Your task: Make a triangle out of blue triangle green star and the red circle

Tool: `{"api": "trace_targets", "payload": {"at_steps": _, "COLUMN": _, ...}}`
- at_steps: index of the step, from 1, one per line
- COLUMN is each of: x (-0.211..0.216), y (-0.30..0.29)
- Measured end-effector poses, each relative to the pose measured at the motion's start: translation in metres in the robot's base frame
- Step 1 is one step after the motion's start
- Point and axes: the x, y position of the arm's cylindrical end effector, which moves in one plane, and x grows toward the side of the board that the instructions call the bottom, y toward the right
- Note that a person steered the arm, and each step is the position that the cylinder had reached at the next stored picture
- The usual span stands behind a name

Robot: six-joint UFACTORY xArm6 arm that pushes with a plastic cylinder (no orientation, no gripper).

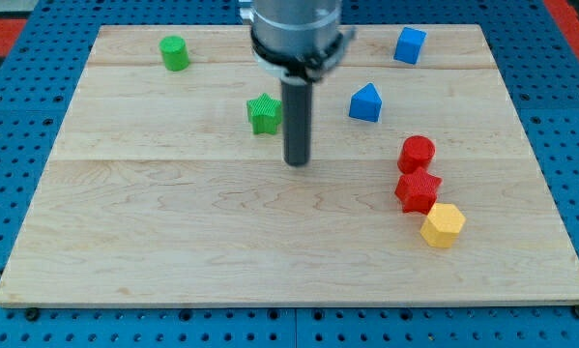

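Standing upright near the middle of the bench (125, 222), the tool is a plain dark rod with nothing to spread or press together, and it holds nothing. My tip (297, 162) rests on bare wood and touches no block. The green star (264, 113) lies just beside the rod, up and toward the view's left of my tip; the rod's shaft stands close against the star's right edge, though I cannot tell whether they touch.

Toward the view's right of the rod and apart from it sits the blue triangle (365, 103), roughly level with the star. Lower and farther right is the red circle (417, 153), well apart from my tip. Directly below it, touching or nearly so, sits a red star (419, 189), and a yellow hexagon (443, 225) lies against that block's lower right, so the three form a short slanting row.

Near the view's top left corner stands a green cylinder (175, 53), far from everything else. A blue cube (410, 45) sits near the top right, above the blue triangle. Between my tip and the red circle the wood is bare.
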Motion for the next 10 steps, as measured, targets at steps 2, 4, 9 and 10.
{"api": "trace_targets", "payload": {"at_steps": 2, "x": 0.014, "y": 0.098}}
{"api": "trace_targets", "payload": {"at_steps": 4, "x": 0.0, "y": 0.117}}
{"api": "trace_targets", "payload": {"at_steps": 9, "x": -0.045, "y": 0.189}}
{"api": "trace_targets", "payload": {"at_steps": 10, "x": -0.048, "y": 0.19}}
